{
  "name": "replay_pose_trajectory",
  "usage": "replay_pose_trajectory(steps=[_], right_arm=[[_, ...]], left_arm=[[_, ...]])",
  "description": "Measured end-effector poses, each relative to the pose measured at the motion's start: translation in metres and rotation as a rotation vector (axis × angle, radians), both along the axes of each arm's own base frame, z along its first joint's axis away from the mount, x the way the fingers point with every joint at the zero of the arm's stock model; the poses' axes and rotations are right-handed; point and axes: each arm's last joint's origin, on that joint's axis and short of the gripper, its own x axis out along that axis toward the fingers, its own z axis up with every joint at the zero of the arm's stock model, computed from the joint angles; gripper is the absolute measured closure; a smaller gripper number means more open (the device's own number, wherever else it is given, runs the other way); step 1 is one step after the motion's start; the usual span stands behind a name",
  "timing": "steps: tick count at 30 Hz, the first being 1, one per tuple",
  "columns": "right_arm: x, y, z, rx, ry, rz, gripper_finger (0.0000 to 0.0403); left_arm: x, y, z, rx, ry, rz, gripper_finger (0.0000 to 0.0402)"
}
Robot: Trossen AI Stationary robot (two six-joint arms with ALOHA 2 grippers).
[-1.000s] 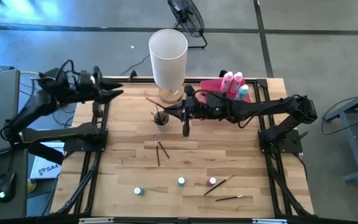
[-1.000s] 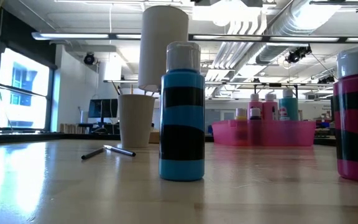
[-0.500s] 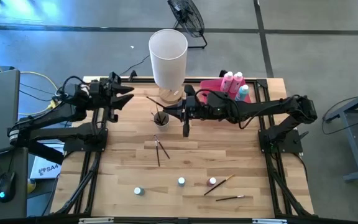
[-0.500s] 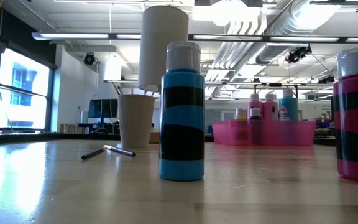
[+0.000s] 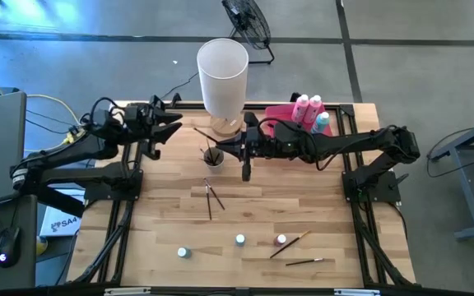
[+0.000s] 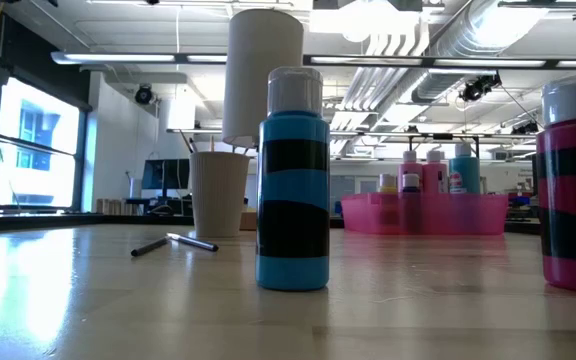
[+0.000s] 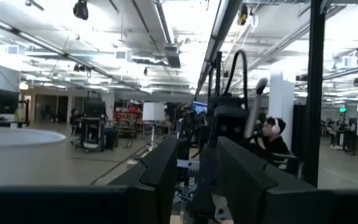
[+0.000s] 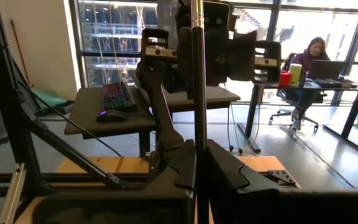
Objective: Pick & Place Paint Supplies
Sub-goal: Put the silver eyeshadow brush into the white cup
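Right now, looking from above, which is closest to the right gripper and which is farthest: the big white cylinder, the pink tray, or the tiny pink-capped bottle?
From the right gripper, in the high view:
1. White cylinder, just beyond it at the table's back.
2. Pink tray, back right.
3. Pink-capped bottle, near the front edge.

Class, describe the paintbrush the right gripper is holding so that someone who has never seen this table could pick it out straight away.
Start at the tall white cylinder at the table's far edge. Just in front of it, the right gripper is shut on a thin dark paintbrush by the small cup. Unlike the brushes lying flat on the wood, this one is held off the table.
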Motion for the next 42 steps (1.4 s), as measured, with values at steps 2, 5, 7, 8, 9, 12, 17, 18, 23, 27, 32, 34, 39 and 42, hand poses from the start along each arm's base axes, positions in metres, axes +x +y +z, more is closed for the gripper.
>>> replay_pose_trajectory(steps=[2,5,7,8,9,12,17,18,23,27,32,34,39,42], right_arm=[[0.000,0.000,0.000,0.000,0.004,0.000,0.0395],[0.000,-0.001,-0.002,0.000,0.018,-0.003,0.0395],[0.000,-0.003,-0.004,0.008,0.035,-0.010,0.0395],[0.000,-0.004,-0.005,0.023,0.047,-0.016,0.0395],[0.000,-0.006,-0.006,0.045,0.057,-0.029,0.0395],[0.000,-0.010,-0.008,0.070,0.075,-0.061,0.0395],[0.000,-0.012,-0.008,0.069,0.075,-0.067,0.0395],[0.000,-0.012,-0.008,0.069,0.074,-0.067,0.0395],[0.000,-0.012,-0.008,0.052,0.076,-0.067,0.0395],[0.000,-0.012,-0.008,0.050,0.076,-0.072,0.0395],[0.000,-0.012,-0.008,0.049,0.076,-0.080,0.0395],[0.000,-0.012,-0.008,0.048,0.077,-0.080,0.0395],[0.000,-0.012,-0.008,0.048,0.078,-0.083,0.0395],[0.000,-0.012,-0.009,0.049,0.083,-0.083,0.0395]], left_arm=[[0.005,0.002,-0.002,-0.005,0.014,0.000,0.0288],[0.015,0.005,-0.005,0.004,0.021,-0.022,0.0288],[0.021,0.007,-0.004,0.023,-0.005,-0.038,0.0288],[0.024,0.008,-0.004,0.032,-0.015,-0.048,0.0288],[0.027,0.008,-0.004,0.044,-0.028,-0.062,0.0288],[0.034,0.010,-0.004,0.077,-0.060,-0.099,0.0288],[0.038,0.011,-0.003,0.065,-0.035,-0.109,0.0284],[0.039,0.011,-0.004,0.052,-0.024,-0.113,0.0279],[0.045,0.013,-0.007,0.035,-0.002,-0.117,0.0233],[0.046,0.013,-0.007,0.037,0.005,-0.133,0.0204],[0.046,0.013,-0.006,-0.003,-0.005,-0.148,0.0195],[0.047,0.013,-0.006,-0.004,-0.017,-0.146,0.0194],[0.057,0.007,-0.006,0.006,-0.065,-0.178,0.0194],[0.063,0.005,-0.009,0.003,-0.078,-0.187,0.0194]])
